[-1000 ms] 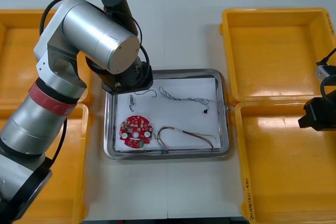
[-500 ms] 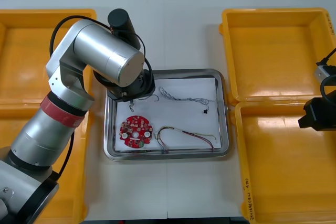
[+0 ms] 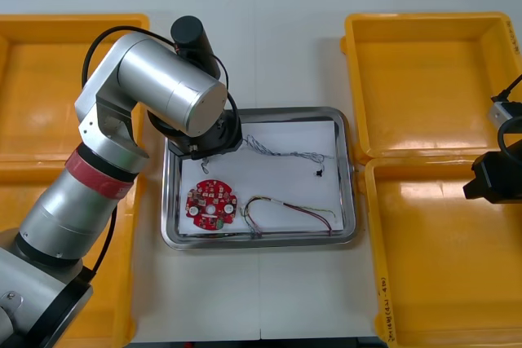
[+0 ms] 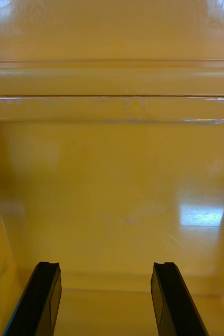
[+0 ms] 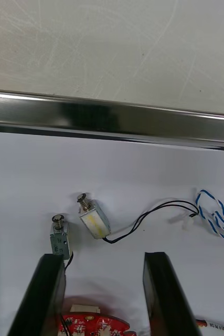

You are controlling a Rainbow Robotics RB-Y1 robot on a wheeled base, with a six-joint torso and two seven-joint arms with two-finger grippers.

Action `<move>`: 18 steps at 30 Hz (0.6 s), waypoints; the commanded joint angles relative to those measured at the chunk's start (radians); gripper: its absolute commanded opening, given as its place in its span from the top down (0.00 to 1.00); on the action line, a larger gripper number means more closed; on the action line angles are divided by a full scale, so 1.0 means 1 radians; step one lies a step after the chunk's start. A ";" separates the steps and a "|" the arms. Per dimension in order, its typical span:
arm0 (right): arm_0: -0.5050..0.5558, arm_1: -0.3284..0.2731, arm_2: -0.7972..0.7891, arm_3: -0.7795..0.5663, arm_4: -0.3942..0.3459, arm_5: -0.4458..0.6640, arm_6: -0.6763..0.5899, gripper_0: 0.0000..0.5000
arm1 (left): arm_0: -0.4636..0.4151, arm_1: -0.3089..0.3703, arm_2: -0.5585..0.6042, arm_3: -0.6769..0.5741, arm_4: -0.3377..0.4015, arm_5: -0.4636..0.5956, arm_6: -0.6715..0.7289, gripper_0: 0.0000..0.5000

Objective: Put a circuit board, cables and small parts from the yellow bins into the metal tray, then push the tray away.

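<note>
Metal tray [image 3: 285, 241] seems stiff and slick: push its near rim; left fingers [image 5: 49, 294] spread above it, right fingers [image 4: 43, 299] spread well right of it

Your front camera looks steeply down from overhead at the table [image 3: 294, 30]. Your left wrist camera sits close over the metal tray [image 5: 112, 113], a spot the front view shares. Your right wrist camera faces close into a right-side yellow bin [image 4: 112, 173].
</note>
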 commanded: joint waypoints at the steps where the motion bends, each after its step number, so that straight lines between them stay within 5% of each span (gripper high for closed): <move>1: 0.011 0.005 -0.037 -0.029 0.003 0.004 -0.017 0.00 | 0.007 -0.022 -0.017 -0.013 -0.013 0.003 -0.068 0.00; 18: 0.013 0.005 -0.035 -0.029 -0.001 0.004 -0.017 0.00 | -0.064 0.039 0.084 -0.232 0.021 0.212 -0.099 0.00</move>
